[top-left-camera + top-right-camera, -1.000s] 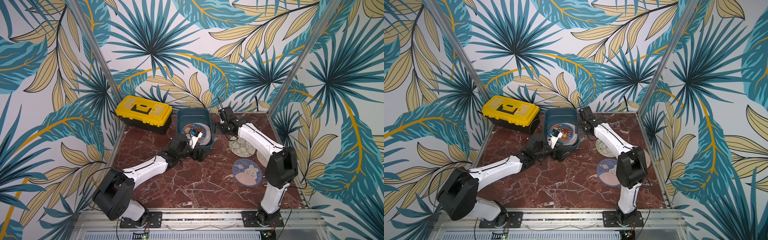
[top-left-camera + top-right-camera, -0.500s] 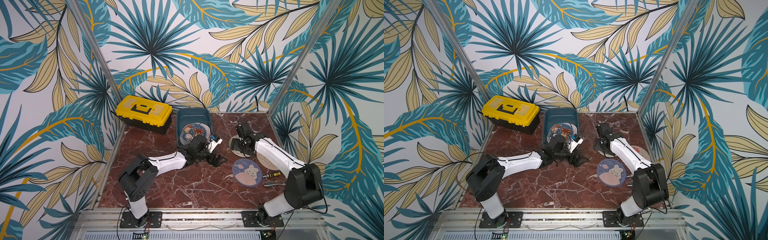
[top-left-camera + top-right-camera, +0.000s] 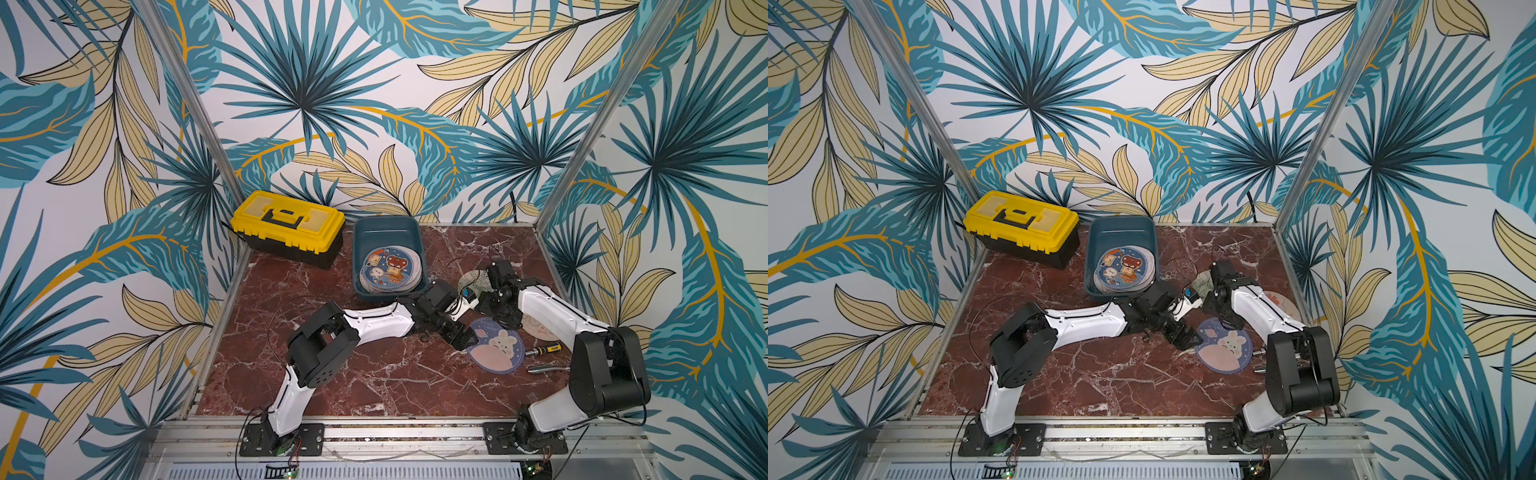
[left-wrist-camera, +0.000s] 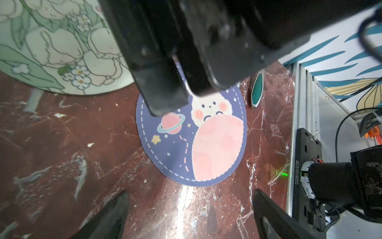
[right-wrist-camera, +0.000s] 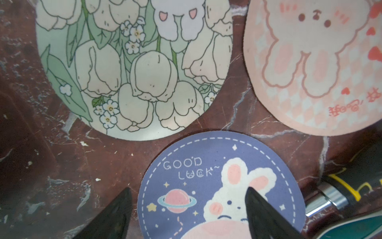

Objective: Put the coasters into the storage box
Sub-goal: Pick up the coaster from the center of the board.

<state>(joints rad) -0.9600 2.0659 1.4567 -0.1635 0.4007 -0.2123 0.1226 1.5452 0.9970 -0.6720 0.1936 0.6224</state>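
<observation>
Marble table (image 3: pixel 332 374) carries a blue coaster (image 3: pixel 496 348), floral coaster (image 5: pixel 132 68) and pink coaster (image 5: pixel 310 62); more coasters (image 3: pixel 388 266) fill the box (image 3: pixel 386 230). Left gripper (image 4: pixel 190 196) and right gripper (image 5: pixel 188 192) hover, jaws spread, empty.

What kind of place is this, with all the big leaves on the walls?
Probably a robot practice booth, not a home. Two robot arms are bolted to a metal rail, leaf-print walls close in a table, and coasters lie near a box.
</observation>
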